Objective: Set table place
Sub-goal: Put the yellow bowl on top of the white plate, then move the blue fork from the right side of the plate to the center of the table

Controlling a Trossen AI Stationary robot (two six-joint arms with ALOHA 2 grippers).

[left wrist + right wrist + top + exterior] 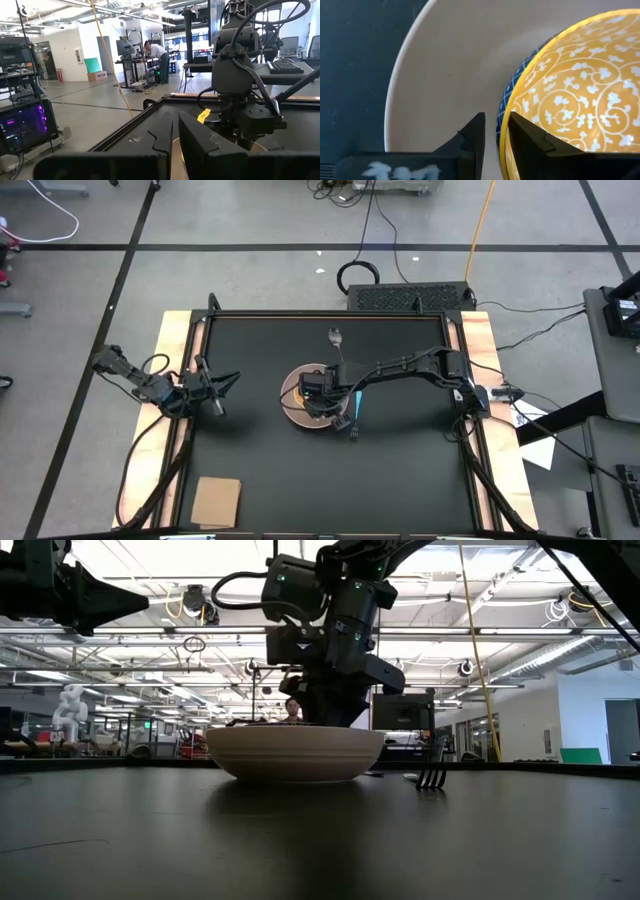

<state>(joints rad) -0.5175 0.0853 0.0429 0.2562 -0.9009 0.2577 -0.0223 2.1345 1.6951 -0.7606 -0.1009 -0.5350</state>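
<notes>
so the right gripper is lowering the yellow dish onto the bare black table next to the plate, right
Not quite. The right gripper has the yellow dish inside the pinkish-tan plate, not on the bare black table. The right wrist view shows the dish's rim between the jaws, with the plate's pale surface beneath it.

A pale plate [295,752] sits mid-way across the dark table [320,840], the right gripper [330,710] reaching down into it from above, a fork [432,772] lying just to its right, another arm [60,590] upper left.
</notes>
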